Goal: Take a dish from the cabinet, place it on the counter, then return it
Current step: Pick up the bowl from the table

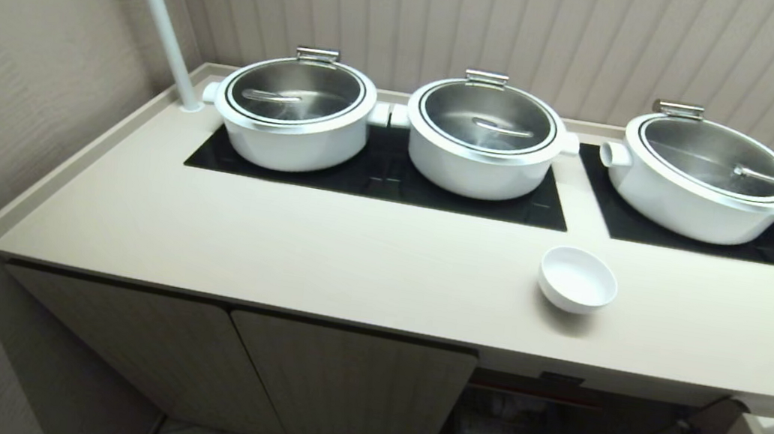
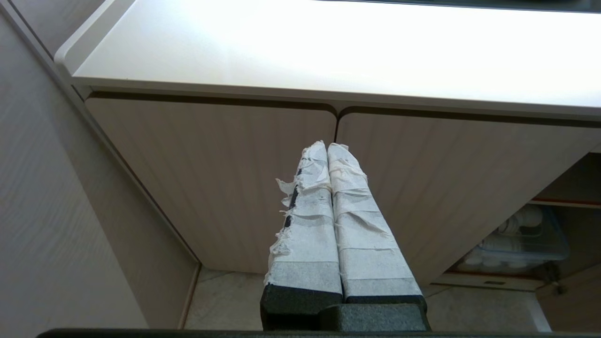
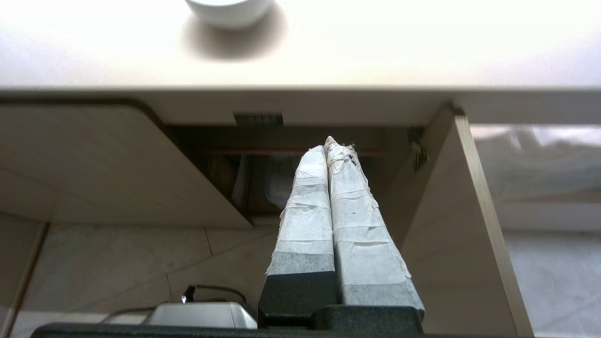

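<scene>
The dish (image 1: pixel 578 279), a small white bowl, stands upright on the beige counter (image 1: pixel 351 257) near its front edge; its lower part (image 3: pixel 230 11) also shows in the right wrist view. Below it the cabinet (image 1: pixel 517 424) is open, its right door (image 3: pixel 450 225) swung outward. My right gripper (image 3: pixel 328 145) is shut and empty, below counter level, in front of the open compartment. Facing the closed cabinet doors (image 2: pixel 225 178) further left, my left gripper (image 2: pixel 327 146) is shut and empty too. Neither arm shows in the head view.
Several large white glass-lidded pots (image 1: pixel 295 113) stand on black glass panels (image 1: pixel 378 174) at the counter's back. A clear bin of white crockery (image 2: pixel 521 239) sits inside the cabinet. A white pole (image 1: pixel 158 11) rises at the counter's back left corner. A wall bounds the left side.
</scene>
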